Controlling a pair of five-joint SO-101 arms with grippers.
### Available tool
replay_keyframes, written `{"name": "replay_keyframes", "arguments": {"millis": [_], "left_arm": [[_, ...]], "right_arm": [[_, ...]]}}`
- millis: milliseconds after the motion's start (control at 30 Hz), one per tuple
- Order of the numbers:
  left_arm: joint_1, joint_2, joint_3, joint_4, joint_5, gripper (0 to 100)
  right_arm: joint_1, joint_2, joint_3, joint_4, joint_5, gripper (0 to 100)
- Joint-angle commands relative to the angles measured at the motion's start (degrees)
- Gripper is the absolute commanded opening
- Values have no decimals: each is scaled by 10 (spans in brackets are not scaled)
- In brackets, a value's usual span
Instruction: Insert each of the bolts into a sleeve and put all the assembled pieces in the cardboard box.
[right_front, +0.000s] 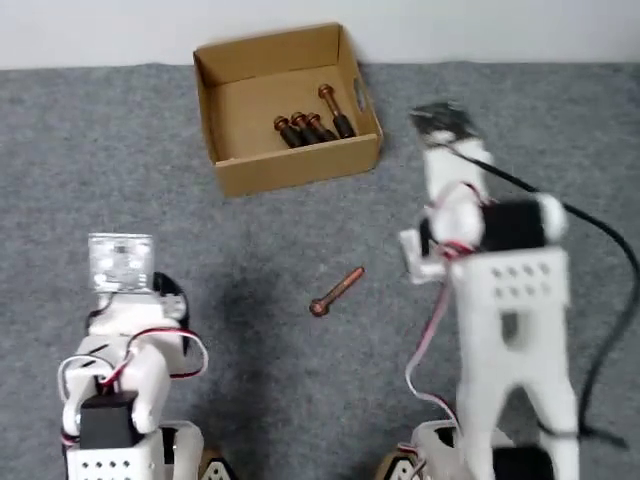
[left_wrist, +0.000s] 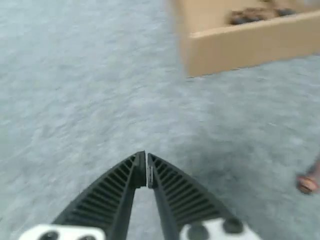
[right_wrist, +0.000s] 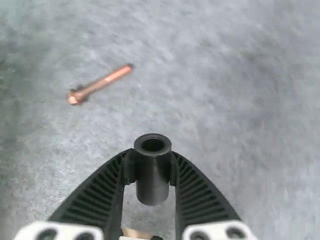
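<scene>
I count four assembled pieces (right_front: 312, 127) in the cardboard box (right_front: 300, 165), with one bolt (right_front: 337, 291) loose outside it. Right gripper (right_wrist: 151, 162) clamps a sleeve (right_wrist: 152, 177); left gripper (left_wrist: 146, 170) is closed and empty.

My right pincer (right_wrist: 151, 161) holds a black sleeve (right_wrist: 152, 175). A copper bolt (right_front: 337, 291) lies on the table (right_front: 220, 250), done pieces (right_front: 312, 127) in the box (right_front: 300, 166).

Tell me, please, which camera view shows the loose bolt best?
The right wrist view: the bolt lies whole and close, head to tip, with nothing over it. The high view also has it whole, but farther off. The left wrist view catches its head at the picture's edge.
</scene>
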Motion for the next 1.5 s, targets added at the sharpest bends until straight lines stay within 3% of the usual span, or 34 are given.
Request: {"name": "replay_keyframes", "arguments": {"millis": [0, 133, 267, 833, 1067, 1233, 1467], "left_arm": [[63, 1, -21, -11, 5, 5], [105, 12, -17, -34, 3, 5], [128, 109, -41, -55, 4, 5], [277, 623, -328, -48, 6, 5], [321, 836, -483, 56, 2, 9], [327, 962, -611, 137, 6, 80], [328, 1060, -746, 173, 6, 127]], "right_arm": [[65, -89, 36, 23, -10, 9], [132, -150, 91, 23, -8, 8], [178, -195, 119, 23, -8, 8], [248, -348, 242, 23, -11, 8], [254, -369, 256, 23, -11, 8], [255, -369, 256, 23, -11, 8], [254, -369, 256, 23, -11, 8]]}}
